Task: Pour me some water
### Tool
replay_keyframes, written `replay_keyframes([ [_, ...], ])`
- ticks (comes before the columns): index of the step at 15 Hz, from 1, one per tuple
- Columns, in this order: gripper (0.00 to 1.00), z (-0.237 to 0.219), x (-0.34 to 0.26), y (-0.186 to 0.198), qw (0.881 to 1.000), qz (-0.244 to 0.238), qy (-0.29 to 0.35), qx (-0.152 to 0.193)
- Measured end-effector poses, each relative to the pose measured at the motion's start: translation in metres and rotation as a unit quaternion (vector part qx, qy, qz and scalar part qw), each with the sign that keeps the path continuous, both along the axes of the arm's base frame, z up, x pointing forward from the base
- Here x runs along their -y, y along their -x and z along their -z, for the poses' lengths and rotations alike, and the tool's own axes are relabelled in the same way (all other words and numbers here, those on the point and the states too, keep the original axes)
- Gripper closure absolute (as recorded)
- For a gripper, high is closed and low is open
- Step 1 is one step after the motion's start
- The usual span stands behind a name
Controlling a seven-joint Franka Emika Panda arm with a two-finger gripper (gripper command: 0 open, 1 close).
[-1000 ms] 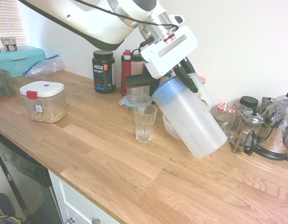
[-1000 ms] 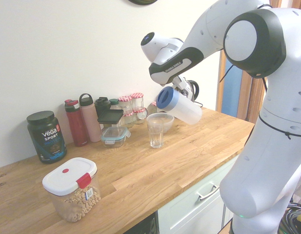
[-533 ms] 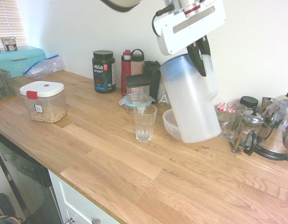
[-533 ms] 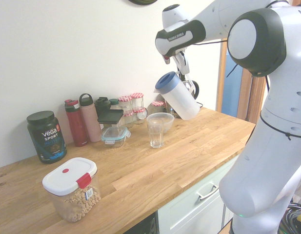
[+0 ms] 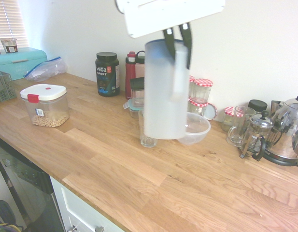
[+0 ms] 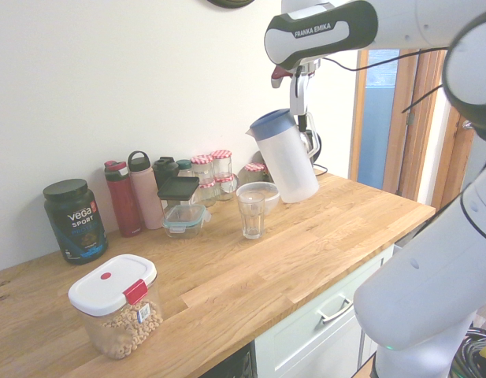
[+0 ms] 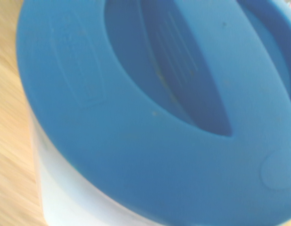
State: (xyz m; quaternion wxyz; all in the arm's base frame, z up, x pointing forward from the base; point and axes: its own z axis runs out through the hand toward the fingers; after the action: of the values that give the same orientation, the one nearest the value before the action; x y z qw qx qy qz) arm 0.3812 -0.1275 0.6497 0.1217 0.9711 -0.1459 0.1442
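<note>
Nearest to us in the first exterior view, the oak tabletop (image 5: pixel 139 179) is bare along its front edge. Further in, toward the left, we see a clear cereal container (image 5: pixel 45 105) with a white lid and a red clip. Past the middle stands a ribbed drinking glass (image 5: pixel 148 137), mostly hidden in this view by the frosted white pitcher (image 5: pixel 164 92) that hangs upright in the air in front of it; from the second exterior view the pitcher (image 6: pixel 286 161) is beside and above the glass (image 6: pixel 251 209), with its blue lid on. Whatever water is in either vessel we cannot make out. The hand (image 5: pixel 178 37) pinches the pitcher's handle between its pressed fingers, pointing steeply down. The arm reads "FRANKA EMIKA". A clear bowl (image 5: pixel 194 128) sits just behind the pitcher.

Along the wall we read "vega SPORT" on a black tub (image 5: pixel 107 73), next to a red bottle (image 5: pixel 131 71), jars with red checked lids (image 5: pixel 203 92), a French press (image 5: pixel 255 136) and a kettle (image 5: pixel 287 134). A teal bread box (image 5: pixel 17 61) is far left.

The wrist view is filled by the pitcher's blue lid (image 7: pixel 150 117).
</note>
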Motion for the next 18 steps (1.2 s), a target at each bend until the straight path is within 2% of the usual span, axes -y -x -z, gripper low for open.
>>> replay_keyframes([
  [4, 1.0, 0.004, -0.108, 0.035, 0.994, 0.075, -0.024, 0.07],
  [9, 1.0, 0.03, -0.234, 0.014, 0.972, 0.116, -0.057, 0.195],
  [12, 1.0, 0.068, -0.28, -0.006, 0.97, 0.13, -0.05, 0.197],
  [18, 1.0, 0.128, -0.334, -0.028, 0.972, 0.144, -0.023, 0.182],
])
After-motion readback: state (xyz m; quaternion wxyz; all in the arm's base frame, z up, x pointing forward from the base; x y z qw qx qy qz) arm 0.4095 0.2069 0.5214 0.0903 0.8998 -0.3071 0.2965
